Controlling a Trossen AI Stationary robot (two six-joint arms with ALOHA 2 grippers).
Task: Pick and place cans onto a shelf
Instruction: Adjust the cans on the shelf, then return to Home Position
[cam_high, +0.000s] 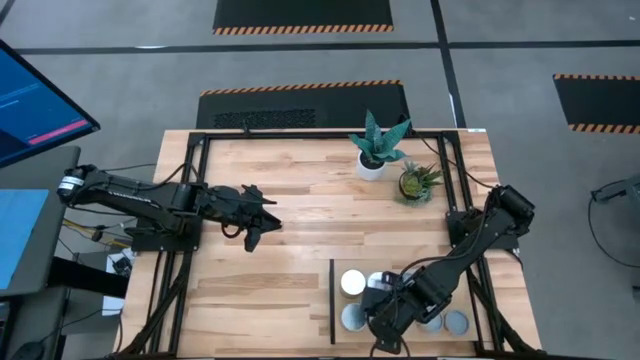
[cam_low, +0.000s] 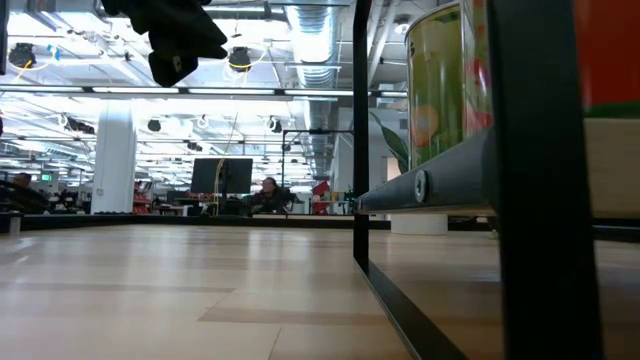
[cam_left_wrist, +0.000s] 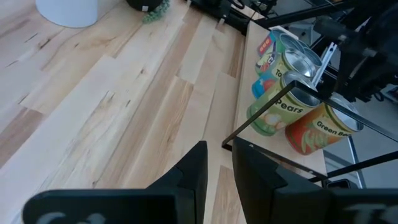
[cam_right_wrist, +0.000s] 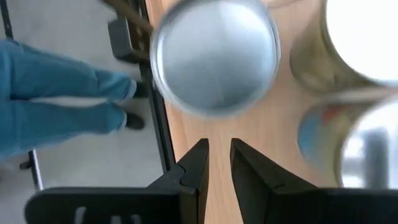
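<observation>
Right under your right gripper (cam_right_wrist: 214, 163) stands a short cylindrical tin with a round silvery-blue top (cam_right_wrist: 214, 56), upright, its axis vertical and its lid facing straight up. The dark fingers (cam_right_wrist: 194, 168) hang above it with only a narrow gap between them and nothing clamped. You can see more upright short tins beside it: a white-topped one (cam_high: 352, 283) and silvery-topped ones (cam_high: 457, 322), all clustered near each other on the flat light-wood shelf panel (cam_high: 345, 305) with its black strip along one edge, at the near right part of the planked wooden surface (cam_high: 300, 200). From the left wrist view you can read labels: a green pears tin (cam_left_wrist: 277, 112) and an orange tin (cam_left_wrist: 317, 130), standing upright and touching.

Your left gripper (cam_high: 255, 232) hovers over bare wood well apart from the tins, fingers (cam_left_wrist: 189, 177) nearly together and empty.

Two potted plants (cam_high: 378, 145) stand at the far side. Blue trouser legs of a person (cam_right_wrist: 62, 99) show beside the surface.
</observation>
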